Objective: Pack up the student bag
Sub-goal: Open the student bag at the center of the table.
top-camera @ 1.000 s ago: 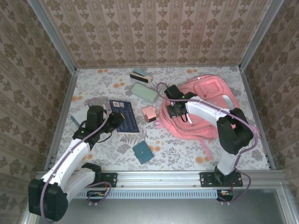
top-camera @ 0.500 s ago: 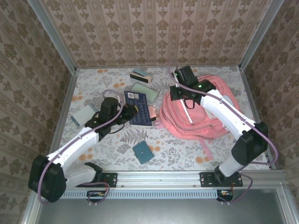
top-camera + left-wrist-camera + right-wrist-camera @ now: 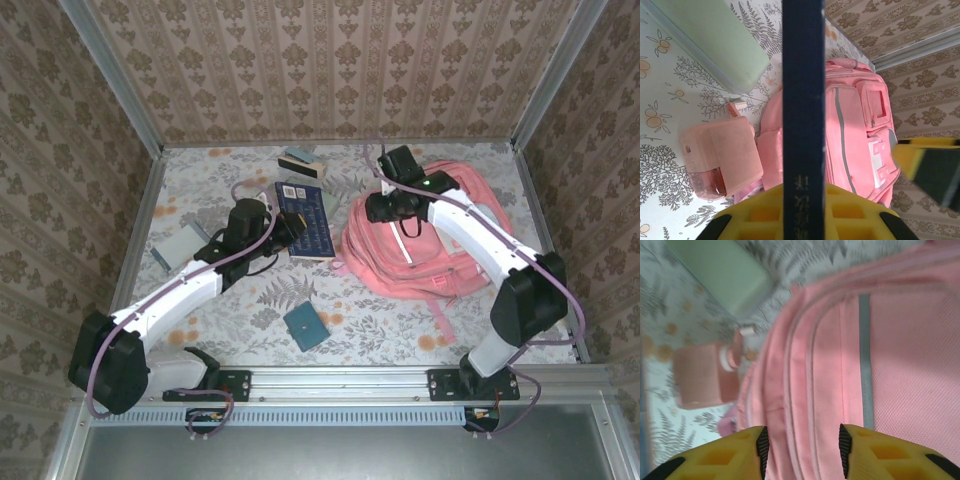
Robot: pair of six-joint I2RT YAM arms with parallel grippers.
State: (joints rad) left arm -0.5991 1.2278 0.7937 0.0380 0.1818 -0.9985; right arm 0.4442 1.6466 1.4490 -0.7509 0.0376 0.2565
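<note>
Note for you, operator: 2 arms over the floral worktop (image 3: 400,330).

Student bag (image 3: 445,255): it lies flat on the right half of the worktop, front pockets and pale stripe facing up, straps trailing toward the near edge.

Left gripper (image 3: 283,228): it is clamped on a dark blue book (image 3: 312,215). In the left wrist view you see the book edge-on, pinched between the 2 yellow fingers. From above, the book sits just left of the bag, its far end toward the back wall.

Right gripper (image 3: 801,442): it hovers over the bag's upper left part. Its fingers stand apart with nothing between them; you see only pink fabric and the grey stripe below the gap.

Other items: a pale green case (image 3: 715,40) and a small pink box (image 3: 722,160) lie on the worktop just left of the bag. A teal notebook (image 3: 306,326) lies nearer the arm bases, well apart from the bag. A pale blue flat item (image 3: 180,245) sits near the left edge.
</note>
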